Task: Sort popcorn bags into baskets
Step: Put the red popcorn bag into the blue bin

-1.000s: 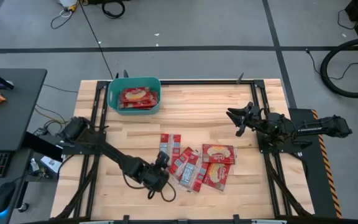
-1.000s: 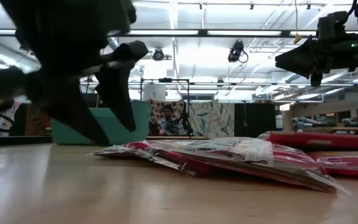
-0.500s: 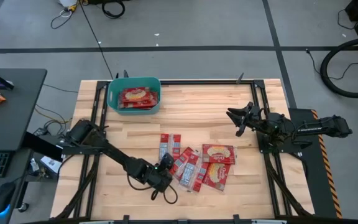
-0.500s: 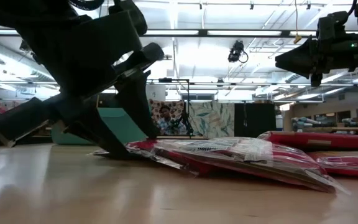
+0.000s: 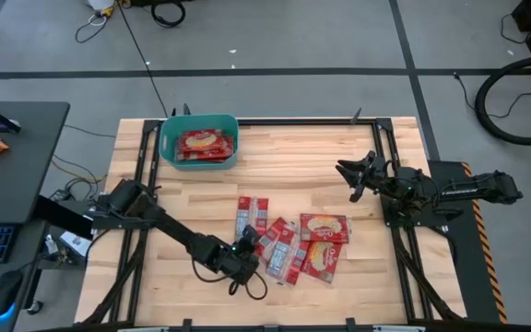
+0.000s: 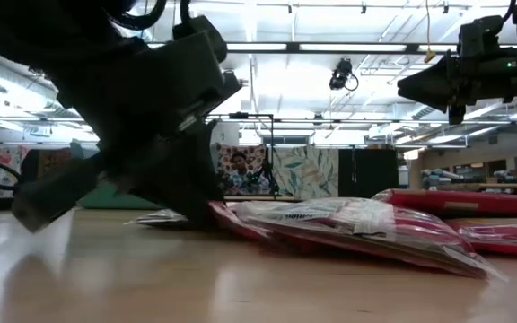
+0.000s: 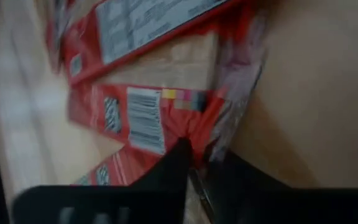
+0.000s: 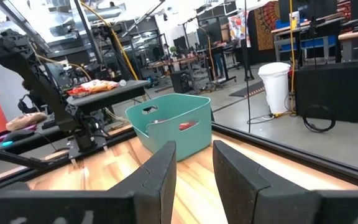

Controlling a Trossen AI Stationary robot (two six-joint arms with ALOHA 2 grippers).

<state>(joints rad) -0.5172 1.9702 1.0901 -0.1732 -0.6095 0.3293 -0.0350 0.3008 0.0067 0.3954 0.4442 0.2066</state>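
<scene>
**benchwatcher:** So which step is this? Looks like the pickup. The left claw (image 5: 250, 254) is down on the tabletop (image 5: 321, 161) at the near-left edge of the loose pile of popcorn bags (image 5: 293, 242). In the left wrist view the fingers (image 7: 178, 163) are pinched together on the crinkly edge of a red bag (image 7: 143, 118), so I'd call it clamped on that one.

**armchair_ops:** Agreed, grab looks made, nothing lifted yet though. The bag is flat on the wood with the others overlapping it. The teal basket (image 5: 168, 148) sits well away at the far-left corner with at least one bag (image 5: 201, 143) already in it.

**benchwatcher:** Next move, I'd guess: lift straight up so the neighbours don't get dragged along, then carry it to the basket. An edge grip on slippery film could slide.

**armchair_ops:** Right claw (image 5: 348, 171) just hangs over the right side, fingers (image 8: 160, 171) apart, holding nothing.
</scene>
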